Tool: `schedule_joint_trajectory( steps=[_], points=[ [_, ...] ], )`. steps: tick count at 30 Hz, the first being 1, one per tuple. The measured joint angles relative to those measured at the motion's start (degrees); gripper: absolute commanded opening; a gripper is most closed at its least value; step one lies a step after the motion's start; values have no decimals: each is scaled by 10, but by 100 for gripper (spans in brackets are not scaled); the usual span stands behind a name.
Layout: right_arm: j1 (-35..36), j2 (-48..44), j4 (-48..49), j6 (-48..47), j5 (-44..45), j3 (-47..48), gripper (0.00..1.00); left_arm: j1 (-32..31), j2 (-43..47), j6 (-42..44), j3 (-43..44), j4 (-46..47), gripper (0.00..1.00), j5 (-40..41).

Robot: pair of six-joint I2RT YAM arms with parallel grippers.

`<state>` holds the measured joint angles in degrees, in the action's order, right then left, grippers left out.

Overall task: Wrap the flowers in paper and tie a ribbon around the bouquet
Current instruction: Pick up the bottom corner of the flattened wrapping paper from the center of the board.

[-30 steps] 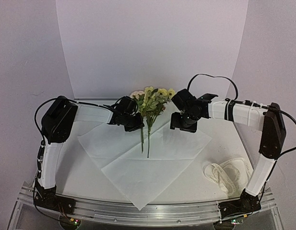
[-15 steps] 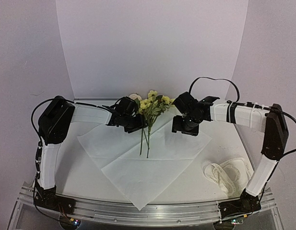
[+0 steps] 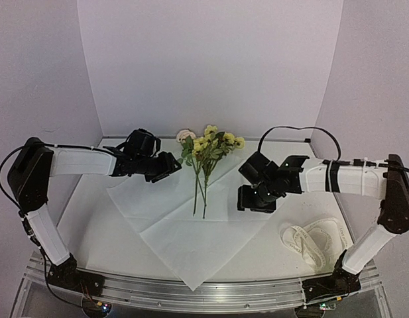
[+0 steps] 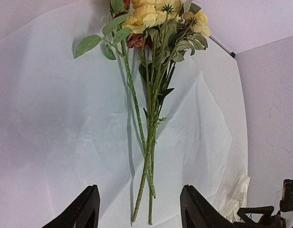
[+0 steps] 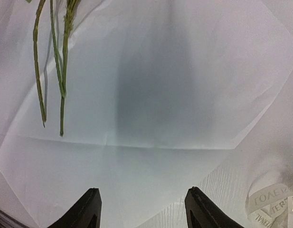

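The flowers [image 3: 207, 147] lie flat on the white paper [image 3: 191, 232], yellow blossoms toward the back wall and thin stems [image 4: 148, 156] pointing toward me. The paper is spread as a diamond with a crease across its middle. My left gripper [image 3: 170, 165] is open and empty, just left of the flowers; in the left wrist view its open gripper [image 4: 139, 192] frames the stem ends without touching them. My right gripper [image 3: 256, 202] hovers open and empty over the paper's right part [image 5: 151, 95], the stems [image 5: 56, 80] off to its left. The ribbon [image 3: 313, 242] lies in loose loops on the table at the front right.
White backdrop walls stand behind and at both sides. The table's metal front rail [image 3: 191, 291] runs along the near edge between the arm bases. The ribbon's printed loop [image 5: 272, 202] shows just past the paper's right corner.
My left gripper opened, let go of the flowers and drew back to the left. The flowers now rest on the paper. My right gripper moved toward the front, lower over the paper.
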<state>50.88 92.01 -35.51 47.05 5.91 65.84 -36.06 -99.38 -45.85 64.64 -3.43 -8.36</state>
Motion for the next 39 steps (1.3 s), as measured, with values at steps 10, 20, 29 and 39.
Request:
schedule_joint_trajectory(
  steps=[10,20,29,39],
  points=[
    [113,-96,85,191,-1,-168,66,-11,176,-31,-216,8,60,-26],
    [266,-95,248,402,40,-248,70,-119,328,-80,-350,4,59,-1],
    [347,-6,429,564,85,-271,65,-191,404,-104,-371,-11,59,48],
    [387,74,561,659,141,-281,57,-202,464,-112,-382,-33,58,86]
  ],
)
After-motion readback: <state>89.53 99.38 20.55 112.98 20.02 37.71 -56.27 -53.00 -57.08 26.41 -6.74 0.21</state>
